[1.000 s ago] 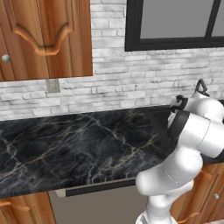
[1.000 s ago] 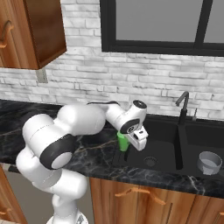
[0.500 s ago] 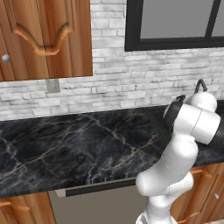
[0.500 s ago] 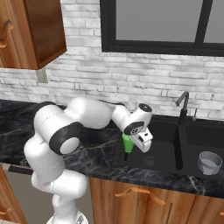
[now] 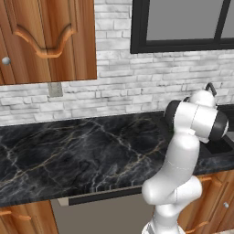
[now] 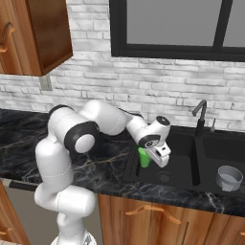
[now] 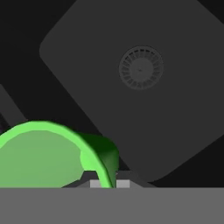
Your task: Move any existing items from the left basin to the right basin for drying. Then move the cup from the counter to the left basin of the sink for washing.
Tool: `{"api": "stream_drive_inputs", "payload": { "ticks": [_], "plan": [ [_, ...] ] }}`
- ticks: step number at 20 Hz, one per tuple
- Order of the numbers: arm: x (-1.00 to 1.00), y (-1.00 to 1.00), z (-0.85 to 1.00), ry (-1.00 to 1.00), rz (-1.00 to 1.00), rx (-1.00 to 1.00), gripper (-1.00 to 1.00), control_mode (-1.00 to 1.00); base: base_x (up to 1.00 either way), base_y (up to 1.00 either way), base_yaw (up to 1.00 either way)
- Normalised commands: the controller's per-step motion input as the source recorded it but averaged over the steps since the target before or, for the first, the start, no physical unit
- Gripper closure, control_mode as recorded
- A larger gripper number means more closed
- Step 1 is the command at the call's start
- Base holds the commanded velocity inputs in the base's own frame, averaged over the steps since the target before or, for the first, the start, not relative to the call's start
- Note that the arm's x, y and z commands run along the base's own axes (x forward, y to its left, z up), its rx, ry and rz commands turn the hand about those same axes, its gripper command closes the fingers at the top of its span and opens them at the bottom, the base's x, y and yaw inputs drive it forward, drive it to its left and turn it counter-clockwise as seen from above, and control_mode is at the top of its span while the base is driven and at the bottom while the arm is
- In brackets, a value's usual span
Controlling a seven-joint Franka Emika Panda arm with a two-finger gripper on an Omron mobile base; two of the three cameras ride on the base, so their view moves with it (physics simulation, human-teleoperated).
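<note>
The small green cup [image 6: 143,157] hangs just inside the left basin [image 6: 179,160] of the black sink, near its left wall. My gripper [image 6: 154,159] is shut on the cup's rim and reaches down from the counter [image 6: 107,165] side. In the hand view the cup [image 7: 48,153] fills the lower left, its rim pinched at my gripper [image 7: 105,183]. Beyond it lie the basin floor and its round drain [image 7: 141,68]. A grey bowl [image 6: 228,177] sits in the right basin.
A thin black faucet [image 6: 200,115] rises behind the divider between the two basins. The black marble counter [image 5: 77,151] stretches far to the left. My arm's elbow [image 5: 194,121] blocks the sink in the left base view. Wooden cabinets hang above and stand below.
My arm has swung to the right with the green cup. The cup has gone from above the sink's left edge to just inside the left basin.
</note>
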Motion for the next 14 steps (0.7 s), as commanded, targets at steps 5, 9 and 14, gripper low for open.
{"api": "stream_drive_inputs", "payload": {
  "ticks": [5,9,14],
  "plan": [
    [0.27,-0.17,-0.25,0.00,0.00,0.00,1.00,-1.00,0.00,0.00,0.00],
    [0.24,-0.16,-0.27,0.00,0.00,0.00,1.00,-1.00,0.00,0.00,0.00],
    [0.06,-0.24,-0.31,0.00,0.00,0.00,1.00,-1.00,0.00,0.00,0.00]
  ]
}}
